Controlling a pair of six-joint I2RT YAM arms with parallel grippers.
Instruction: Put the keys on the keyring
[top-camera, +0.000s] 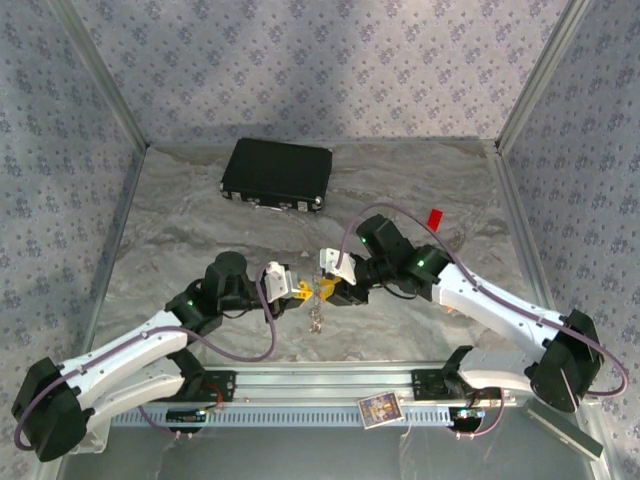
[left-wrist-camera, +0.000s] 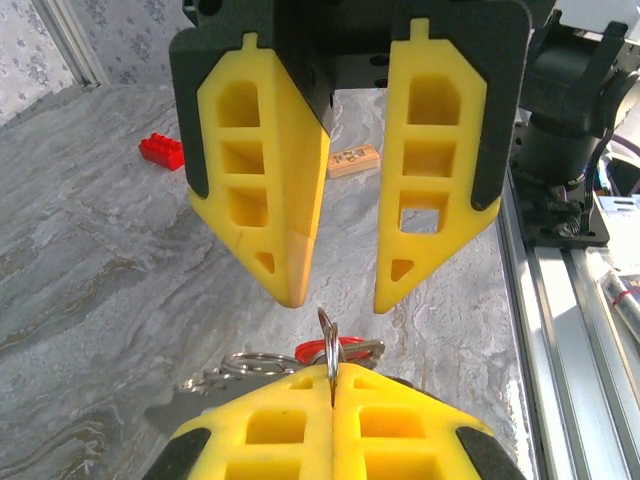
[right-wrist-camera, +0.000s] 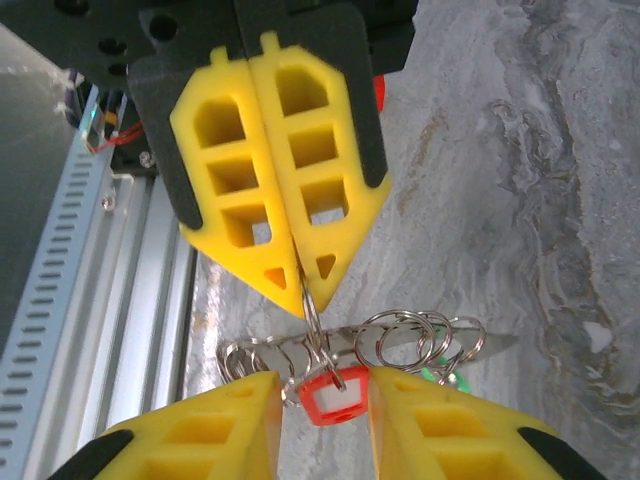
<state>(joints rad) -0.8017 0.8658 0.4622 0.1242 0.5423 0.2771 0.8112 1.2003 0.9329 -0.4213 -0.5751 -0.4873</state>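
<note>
My left gripper (left-wrist-camera: 332, 388) is shut edge-on on a thin silver ring of the keyring (left-wrist-camera: 329, 335), held above the table. From that ring hangs a red-and-white key tag (right-wrist-camera: 335, 398), with a row of several small silver rings (right-wrist-camera: 420, 335) and a green tag (right-wrist-camera: 441, 376) strung beside it. My right gripper (right-wrist-camera: 322, 400) faces the left one tip to tip and stands open, one finger on each side of the red-and-white tag. In the top view the two grippers (top-camera: 300, 291) (top-camera: 328, 290) meet mid-table, and the keys (top-camera: 316, 316) dangle below them.
A black case (top-camera: 277, 173) lies at the back of the table. A red block (top-camera: 434, 218) sits at the back right, and a small wooden block (left-wrist-camera: 352, 160) lies beyond the grippers. The aluminium rail (top-camera: 330, 385) with a card (top-camera: 380, 408) runs along the near edge.
</note>
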